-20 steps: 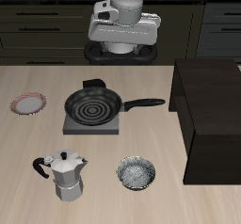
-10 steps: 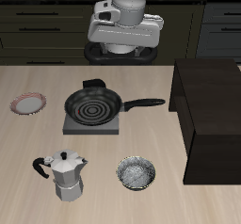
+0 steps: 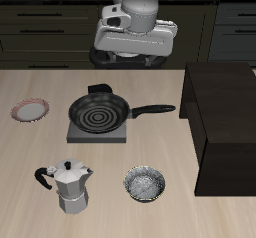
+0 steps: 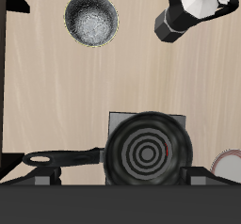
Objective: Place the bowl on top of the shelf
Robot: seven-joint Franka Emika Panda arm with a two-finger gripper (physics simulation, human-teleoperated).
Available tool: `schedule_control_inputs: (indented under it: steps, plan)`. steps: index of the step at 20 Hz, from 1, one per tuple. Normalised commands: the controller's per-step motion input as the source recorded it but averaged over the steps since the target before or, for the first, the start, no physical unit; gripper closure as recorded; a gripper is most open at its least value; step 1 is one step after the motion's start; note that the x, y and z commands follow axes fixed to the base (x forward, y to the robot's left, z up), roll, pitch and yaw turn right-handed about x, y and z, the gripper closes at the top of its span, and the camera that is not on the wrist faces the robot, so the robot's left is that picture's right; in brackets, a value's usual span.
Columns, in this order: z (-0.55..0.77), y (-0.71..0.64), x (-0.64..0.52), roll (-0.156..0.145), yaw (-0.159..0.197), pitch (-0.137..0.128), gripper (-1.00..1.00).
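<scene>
Reading the exterior view left to right, you have the pink-rimmed plate (image 3: 30,110) at nine o'clock on the counter (image 3: 100,197), the moka pot (image 3: 66,187) at seven, the frying pan (image 3: 99,112) on its grey slab (image 3: 98,134) at centre, the bowl (image 3: 145,184) at six near the front edge, and the shelf (image 3: 225,122) at three. Your claw (image 3: 133,59) hangs at twelve o'clock above the counter's back edge, well apart from the bowl, with the pan between them. Its fingers are parted, as you can tell from the wrist view. The wrist view shows the bowl (image 4: 91,20) upright and untouched, beside the pot (image 4: 191,11).
</scene>
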Motion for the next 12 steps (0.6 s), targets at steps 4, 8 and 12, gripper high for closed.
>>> schedule_control_inputs:
  steps: [4, 8, 12]
  plan:
    - [-0.04, 0.03, 0.35, -0.007, 0.014, 0.029, -1.00]
    - [0.06, 0.05, 0.40, 0.015, -0.018, 0.005, -1.00]
    - [0.03, 0.01, 0.29, -0.011, -0.002, 0.001, -1.00]
